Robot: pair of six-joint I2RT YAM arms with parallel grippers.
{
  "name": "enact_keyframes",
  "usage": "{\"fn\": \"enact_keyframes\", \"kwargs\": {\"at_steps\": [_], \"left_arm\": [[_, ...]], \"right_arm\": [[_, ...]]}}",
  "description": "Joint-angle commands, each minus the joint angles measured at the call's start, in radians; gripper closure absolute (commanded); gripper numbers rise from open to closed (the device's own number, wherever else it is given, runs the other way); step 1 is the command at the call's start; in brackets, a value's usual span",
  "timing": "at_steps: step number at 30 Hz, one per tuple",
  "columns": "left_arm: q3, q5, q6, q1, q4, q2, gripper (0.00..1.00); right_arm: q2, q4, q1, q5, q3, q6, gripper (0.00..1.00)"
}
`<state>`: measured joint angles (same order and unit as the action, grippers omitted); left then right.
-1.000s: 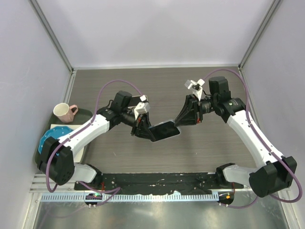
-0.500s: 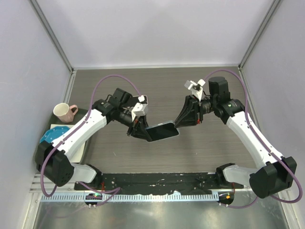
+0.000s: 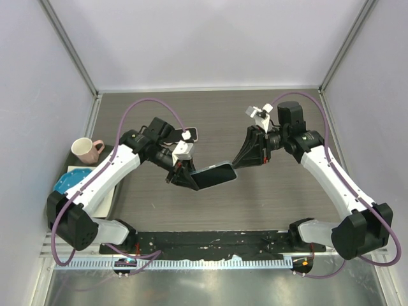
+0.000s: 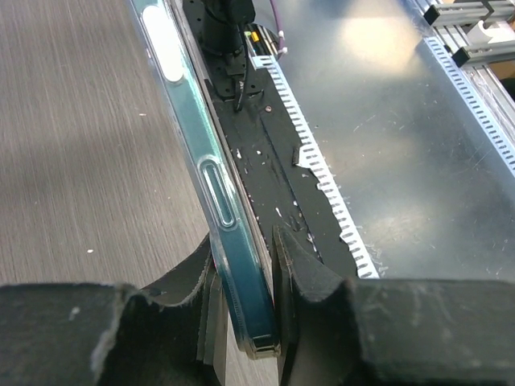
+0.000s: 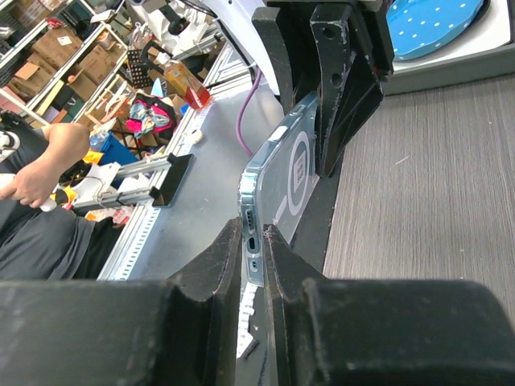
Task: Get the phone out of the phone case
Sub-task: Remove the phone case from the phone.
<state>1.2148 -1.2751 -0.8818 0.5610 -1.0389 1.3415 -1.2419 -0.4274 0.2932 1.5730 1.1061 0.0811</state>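
Observation:
The phone (image 3: 214,175), dark teal in a clear case, is held in the air above the wooden table (image 3: 280,204) between both arms. My left gripper (image 3: 183,178) is shut on its left end. In the left wrist view the cased phone's edge (image 4: 211,173) runs away from the gripper (image 4: 245,310), the clear case rim showing around the teal side. My right gripper (image 3: 237,164) is shut on the right end. In the right wrist view the gripper (image 5: 254,251) pinches the port end, and the phone's back (image 5: 283,173) shows a ring mark.
A pink mug (image 3: 84,150) and a blue dotted plate (image 3: 71,181) sit at the table's left edge, the plate on a white board. The black base strip (image 3: 210,242) and a metal rail run along the near edge. Walls close in on three sides.
The phone has shifted slightly left, with both grippers still on it. The left arm's wrist swung left and its elbow moved outward; the right arm followed a little.

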Motion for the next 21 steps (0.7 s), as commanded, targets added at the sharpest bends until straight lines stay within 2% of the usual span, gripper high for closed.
{"fn": "enact_keyframes", "kwargs": {"at_steps": [1, 3, 5, 6, 8, 15, 21], "left_arm": [[0.026, -0.319, -0.131, 0.027, -0.069, -0.059, 1.00], [0.026, -0.331, -0.123, 0.028, -0.061, -0.051, 1.00], [0.032, -0.345, -0.118, 0.028, -0.061, -0.042, 1.00], [0.034, -0.354, -0.117, 0.028, -0.062, -0.039, 1.00], [0.038, -0.377, -0.105, 0.028, -0.061, -0.031, 1.00], [0.063, -0.392, -0.094, 0.063, -0.081, -0.022, 1.00], [0.146, -0.392, -0.301, 0.093, -0.265, -0.024, 1.00]], "right_arm": [[-0.002, -0.011, -0.046, -0.119, 0.032, 0.082, 0.99], [0.012, -0.004, -0.004, -0.255, 0.028, 0.080, 0.99], [0.033, 0.050, 0.014, -0.315, 0.006, 0.069, 0.99], [0.039, 0.088, 0.018, -0.342, -0.024, 0.013, 0.99], [0.042, 0.166, 0.020, -0.346, -0.051, -0.030, 0.99], [-0.007, 0.168, 0.020, -0.311, -0.055, -0.027, 0.99], [-0.056, 0.131, 0.018, -0.315, -0.055, 0.040, 0.99]]}}
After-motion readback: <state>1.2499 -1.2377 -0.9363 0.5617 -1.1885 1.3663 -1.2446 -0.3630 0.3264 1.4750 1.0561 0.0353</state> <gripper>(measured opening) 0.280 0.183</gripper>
